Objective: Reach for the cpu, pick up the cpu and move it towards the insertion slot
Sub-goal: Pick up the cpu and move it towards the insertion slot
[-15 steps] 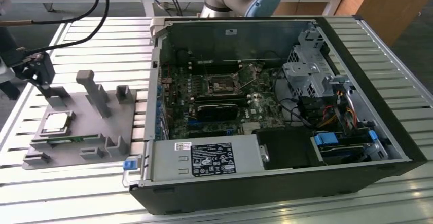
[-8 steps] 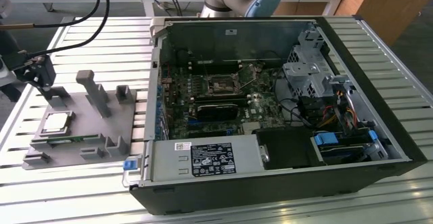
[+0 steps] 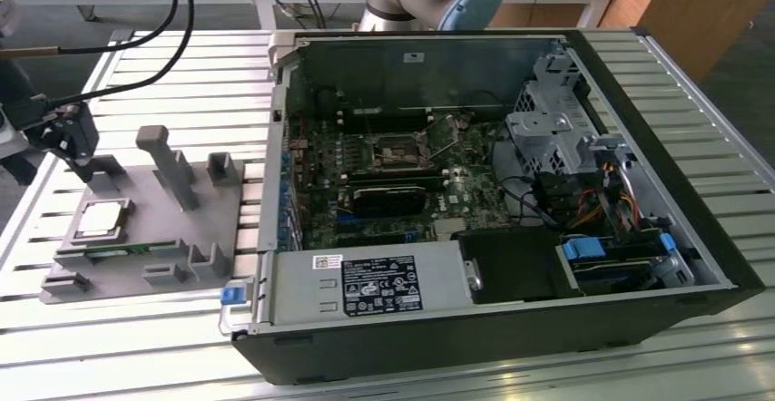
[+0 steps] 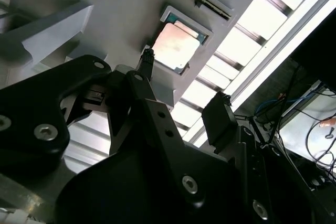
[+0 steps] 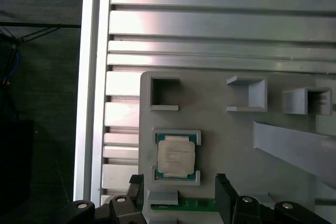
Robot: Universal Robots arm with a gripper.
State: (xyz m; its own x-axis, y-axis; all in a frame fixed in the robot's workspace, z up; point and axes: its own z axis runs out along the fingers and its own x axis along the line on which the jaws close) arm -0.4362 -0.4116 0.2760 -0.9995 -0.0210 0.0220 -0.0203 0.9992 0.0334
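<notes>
First wrist view: cpu (image 5: 176,159) near spread pincer (image 5: 178,191), untouched.

An open black metal computer case (image 3: 485,356) lies on a slatted silvery aluminium table (image 3: 133,356). Just beside the case, on the exterior view's left, sits a grey plastic fixture with upright posts (image 3: 170,229) holding a thin green memory strip (image 3: 122,249). A silvery box with a black label (image 3: 376,285) fills the case's near corner. Black cables (image 3: 170,29) hang beyond the fixture, well apart from the case
</notes>
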